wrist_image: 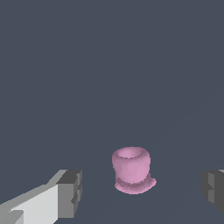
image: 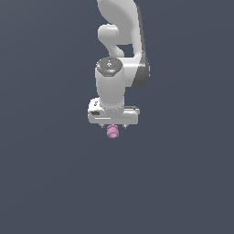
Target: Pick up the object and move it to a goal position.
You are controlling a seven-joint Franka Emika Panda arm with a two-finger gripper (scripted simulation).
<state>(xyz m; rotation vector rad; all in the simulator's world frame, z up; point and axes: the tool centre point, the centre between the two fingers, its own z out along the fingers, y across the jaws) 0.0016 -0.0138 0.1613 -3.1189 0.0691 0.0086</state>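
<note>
- Exterior view: the white arm (image: 119,68) hangs straight down, its wrist vertical and the pincer (image: 112,126) aimed at the grey floor (image: 50,173).
- Exterior view: the pink object (image: 112,132) shows just under the pincer's body, on its centre line; its axis looks vertical in the picture.
- Wrist view: the fingers (wrist_image: 70,192) stand wide apart, one on each side of the object (wrist_image: 131,169), touching neither side of it.
- Wrist view: the object lies on its side, its flared base towards the bottom of the picture, its hollow ringed end towards the top.
</note>
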